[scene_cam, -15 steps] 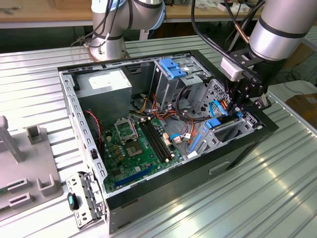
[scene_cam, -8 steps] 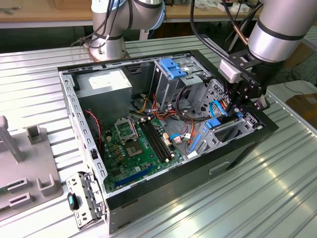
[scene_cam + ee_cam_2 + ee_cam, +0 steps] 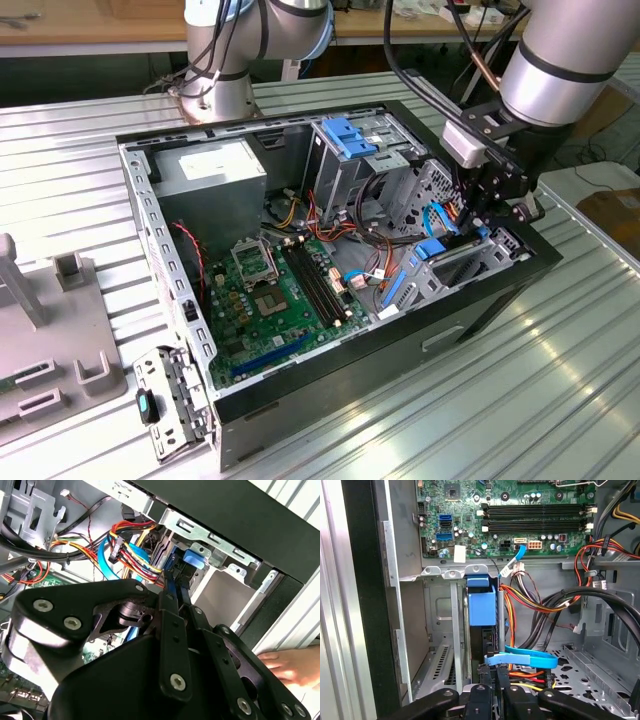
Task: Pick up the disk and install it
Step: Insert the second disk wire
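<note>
The disk (image 3: 482, 605) stands on edge in the narrow metal bay (image 3: 442, 630) at the case's front corner, its blue carrier facing the first wrist camera. My gripper (image 3: 491, 682) reaches down into the bay, and its two black fingers (image 3: 479, 692) are closed on the disk's edge. In the second wrist view the fingers (image 3: 170, 605) run up to the disk's blue tab (image 3: 192, 560). In the exterior view my gripper (image 3: 478, 222) hangs inside the case at the right, just above the blue carrier (image 3: 430, 248).
A thin blue cable (image 3: 525, 659) loops across right by the fingers, among red, yellow and black wire bundles (image 3: 545, 605). The motherboard (image 3: 275, 290) lies in the case's middle. An upright drive cage with a blue top (image 3: 350, 135) stands behind. A person's hand (image 3: 290, 665) rests outside the case wall.
</note>
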Tool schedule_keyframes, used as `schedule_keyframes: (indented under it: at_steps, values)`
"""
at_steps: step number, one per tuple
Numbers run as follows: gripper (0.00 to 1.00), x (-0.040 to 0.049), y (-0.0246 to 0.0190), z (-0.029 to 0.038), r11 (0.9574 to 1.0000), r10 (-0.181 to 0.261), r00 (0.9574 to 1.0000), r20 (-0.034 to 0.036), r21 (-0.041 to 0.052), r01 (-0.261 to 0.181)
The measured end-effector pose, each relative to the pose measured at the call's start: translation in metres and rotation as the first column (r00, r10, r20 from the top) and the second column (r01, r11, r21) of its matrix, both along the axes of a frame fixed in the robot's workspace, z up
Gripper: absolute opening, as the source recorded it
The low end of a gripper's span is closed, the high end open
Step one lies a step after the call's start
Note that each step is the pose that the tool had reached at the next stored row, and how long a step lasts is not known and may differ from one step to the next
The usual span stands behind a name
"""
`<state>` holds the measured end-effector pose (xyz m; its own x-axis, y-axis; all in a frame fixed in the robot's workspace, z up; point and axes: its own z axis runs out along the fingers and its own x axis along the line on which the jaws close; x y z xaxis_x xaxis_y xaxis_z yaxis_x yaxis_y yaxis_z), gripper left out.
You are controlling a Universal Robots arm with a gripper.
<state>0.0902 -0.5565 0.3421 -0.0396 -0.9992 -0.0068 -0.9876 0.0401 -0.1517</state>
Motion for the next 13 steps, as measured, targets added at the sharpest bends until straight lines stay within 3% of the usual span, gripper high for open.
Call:
schedule_keyframes:
  at_steps: [10,12,13]
  values:
    - [0.16,0.0,0.0,-0.0004,1.0,0.0,1.0,0.0,0.0002,0.0]
    - [0.17,0.0,0.0,-0.0009,1.0,0.0,1.0,0.0001,0.0011,0.0]
    - [0.24,0.0,0.0,-0.0006,1.0,0.0,1.0,0.0,0.0005,0.0]
